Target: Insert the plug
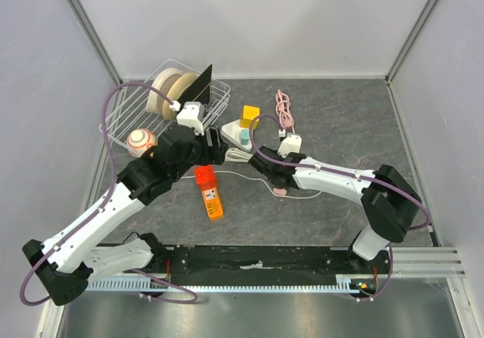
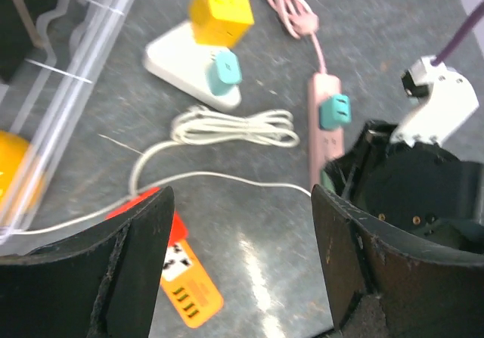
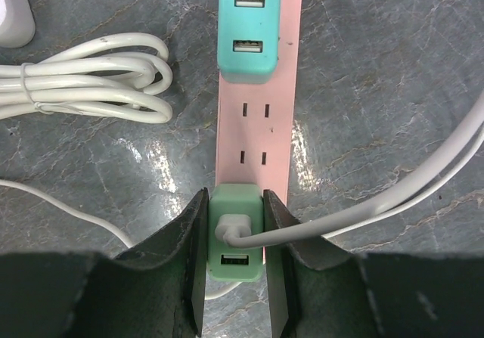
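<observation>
A pale green plug (image 3: 236, 202) with a white cable (image 3: 393, 194) in its upper USB port sits on the near end of a pink power strip (image 3: 257, 137). My right gripper (image 3: 234, 255) is shut on the plug, one finger against each side. A teal charger (image 3: 249, 32) occupies the strip's far end, with two free socket pairs between them. In the top view the right gripper (image 1: 274, 173) hides most of the strip. My left gripper (image 2: 242, 262) hangs open over the table to the left (image 1: 219, 155), holding nothing. From there the pink strip (image 2: 324, 137) shows.
An orange power strip (image 1: 209, 193) lies below the left gripper. A white power strip (image 1: 231, 134) carries a yellow cube (image 1: 249, 115) and a teal adapter. A coiled white cable (image 3: 91, 81) lies beside the pink strip. A wire rack (image 1: 136, 119) stands back left.
</observation>
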`<state>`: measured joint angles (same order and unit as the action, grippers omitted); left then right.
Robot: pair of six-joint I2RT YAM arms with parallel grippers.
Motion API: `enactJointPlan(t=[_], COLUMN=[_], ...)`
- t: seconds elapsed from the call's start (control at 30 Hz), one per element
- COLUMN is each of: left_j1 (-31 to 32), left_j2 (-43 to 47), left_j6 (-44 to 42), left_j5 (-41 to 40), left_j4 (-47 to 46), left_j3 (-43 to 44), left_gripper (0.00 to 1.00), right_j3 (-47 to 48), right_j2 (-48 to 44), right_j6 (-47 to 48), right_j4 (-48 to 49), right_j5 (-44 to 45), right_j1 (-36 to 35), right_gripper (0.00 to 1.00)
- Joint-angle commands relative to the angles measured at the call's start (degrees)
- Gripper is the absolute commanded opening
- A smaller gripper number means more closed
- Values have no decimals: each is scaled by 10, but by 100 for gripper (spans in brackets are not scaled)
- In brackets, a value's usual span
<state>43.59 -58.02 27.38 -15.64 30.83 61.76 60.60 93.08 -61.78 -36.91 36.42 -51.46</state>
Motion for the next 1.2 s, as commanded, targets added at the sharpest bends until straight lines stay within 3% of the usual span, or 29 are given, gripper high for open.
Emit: enactJointPlan(t=[0.0, 0.23, 0.43, 0.7, 1.03, 1.1, 1.13, 1.17], left_j1=[-4, -25, -30, -37, -43, -43, -43, -43], left_j2=[30, 89, 109, 110, 110, 113, 115, 115], left_j6=[-94, -124, -129, -130, -131, -131, -131, -131], left_j5=[-134, -198, -216, -221, -223, -224, -224, -225], left_j4=[-5, -68, -89, -90, -95, -95, -96, -97], left_j3=[0, -99, -114, -117, -121, -122, -123, -124], left_gripper=[80, 81, 81, 81, 81, 81, 81, 81], right_j3=[-7, -44, -93, -79, -105, -88, -80, -61], right_j2=[89, 110, 104, 131, 97, 86, 74, 68], right_j6=[-23, -70, -116, -99, -101, -90, -87, -76], right_j4=[-62, -55, -25, -32, -11, -16, -20, -32], right_j5=[-50, -83, -108, -115, -127, -106, -95, -88], right_j1=[-18, -41, -51, -43, -43, -45, -47, -49], right_gripper=[0, 0, 0, 0, 0, 15, 33, 36])
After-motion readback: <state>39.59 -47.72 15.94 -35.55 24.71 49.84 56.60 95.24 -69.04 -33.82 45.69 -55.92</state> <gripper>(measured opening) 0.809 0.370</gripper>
